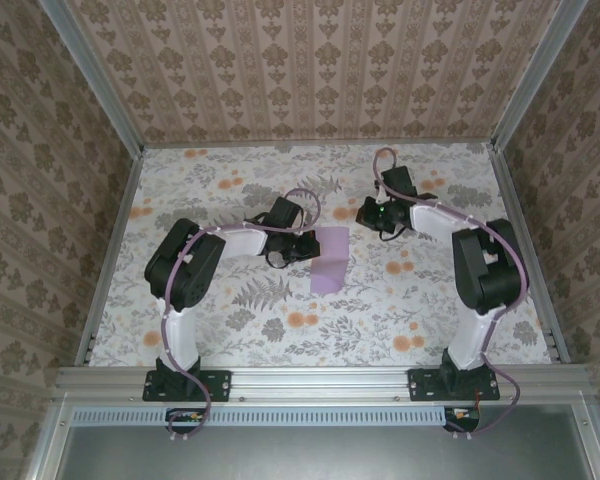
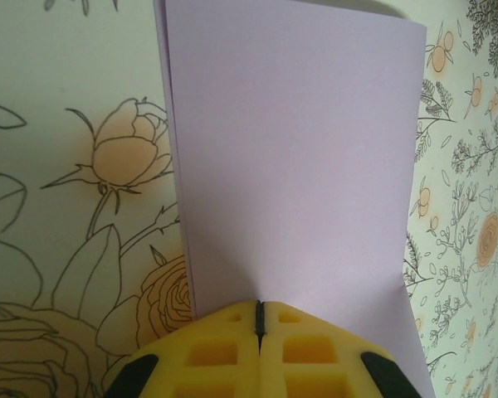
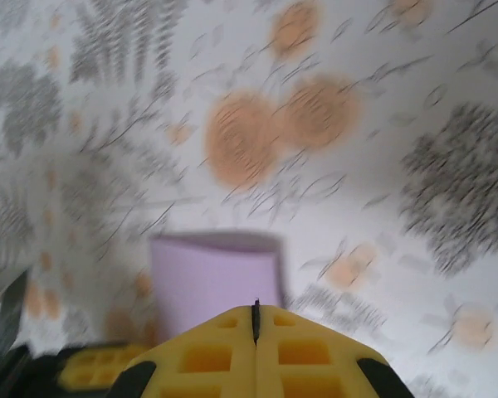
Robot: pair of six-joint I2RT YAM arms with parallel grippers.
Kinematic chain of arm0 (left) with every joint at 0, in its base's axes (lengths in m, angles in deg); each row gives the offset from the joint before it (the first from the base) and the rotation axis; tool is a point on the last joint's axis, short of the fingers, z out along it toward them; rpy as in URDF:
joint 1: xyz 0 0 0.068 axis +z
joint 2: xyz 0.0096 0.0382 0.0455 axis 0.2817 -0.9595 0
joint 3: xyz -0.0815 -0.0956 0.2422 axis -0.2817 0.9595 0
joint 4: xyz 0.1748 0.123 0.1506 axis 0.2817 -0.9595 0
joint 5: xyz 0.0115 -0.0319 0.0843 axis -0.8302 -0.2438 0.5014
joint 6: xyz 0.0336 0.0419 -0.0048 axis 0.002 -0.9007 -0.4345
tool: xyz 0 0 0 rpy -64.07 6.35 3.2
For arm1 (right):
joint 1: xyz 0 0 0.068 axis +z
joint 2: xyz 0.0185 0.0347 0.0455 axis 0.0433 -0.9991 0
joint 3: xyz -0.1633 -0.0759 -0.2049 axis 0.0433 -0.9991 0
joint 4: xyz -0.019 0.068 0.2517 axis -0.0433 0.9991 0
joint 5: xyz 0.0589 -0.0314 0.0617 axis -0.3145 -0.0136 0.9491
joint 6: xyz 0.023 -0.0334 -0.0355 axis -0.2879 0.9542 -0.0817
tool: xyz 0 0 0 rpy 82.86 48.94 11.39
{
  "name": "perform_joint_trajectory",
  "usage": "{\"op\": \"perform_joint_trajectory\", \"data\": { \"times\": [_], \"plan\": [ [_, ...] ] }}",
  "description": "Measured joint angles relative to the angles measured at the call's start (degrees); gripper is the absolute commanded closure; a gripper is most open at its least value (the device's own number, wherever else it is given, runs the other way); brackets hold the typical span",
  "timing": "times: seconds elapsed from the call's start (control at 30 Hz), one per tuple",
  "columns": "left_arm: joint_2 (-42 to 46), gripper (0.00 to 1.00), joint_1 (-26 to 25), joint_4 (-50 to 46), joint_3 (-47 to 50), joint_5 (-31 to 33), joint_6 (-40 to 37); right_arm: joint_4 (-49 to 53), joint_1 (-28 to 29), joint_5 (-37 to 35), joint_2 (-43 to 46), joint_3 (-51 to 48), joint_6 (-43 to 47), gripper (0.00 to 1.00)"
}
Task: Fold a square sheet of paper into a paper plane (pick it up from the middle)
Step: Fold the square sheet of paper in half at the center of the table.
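Elbow bent, the left gripper (image 1: pixel 305 247) clamps the left edge of the folded sheet of paper (image 1: pixel 330 258) at the table's middle. The right gripper (image 1: pixel 372 214), fingers pressed together, hangs near its far-right corner.

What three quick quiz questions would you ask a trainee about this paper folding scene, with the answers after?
1. True or false: the right gripper is holding the sheet of paper.
2. The paper's colour is: A) lilac, B) white, C) green.
3. Fill in: the left gripper has its jaws ____ on the paper's edge.
Key: 1 false, its jaws are shut on nothing; 2 A; 3 shut.
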Motion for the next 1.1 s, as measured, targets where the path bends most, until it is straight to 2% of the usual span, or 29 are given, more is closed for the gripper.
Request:
{"op": "perform_joint_trajectory", "data": {
  "times": [0.1,0.37,0.7,1.1],
  "plan": [
    [0.0,1.0,0.0,0.0,0.0,0.2,0.0,-0.2,3.2,1.9,3.7,-4.2,-0.7,1.0],
    [0.0,1.0,0.0,-0.4,-0.3,0.3,-0.1,0.2,10.3,6.2,4.0,-8.8,-3.2,1.0],
    [0.0,1.0,0.0,-0.4,-0.3,0.4,-0.1,0.2,10.5,6.4,-0.3,-8.8,-3.4,1.0],
    [0.0,1.0,0.0,-0.4,-0.3,0.5,-0.1,-0.5,10.1,7.2,-0.4,-11.6,-2.7,1.0]
  ]
}}
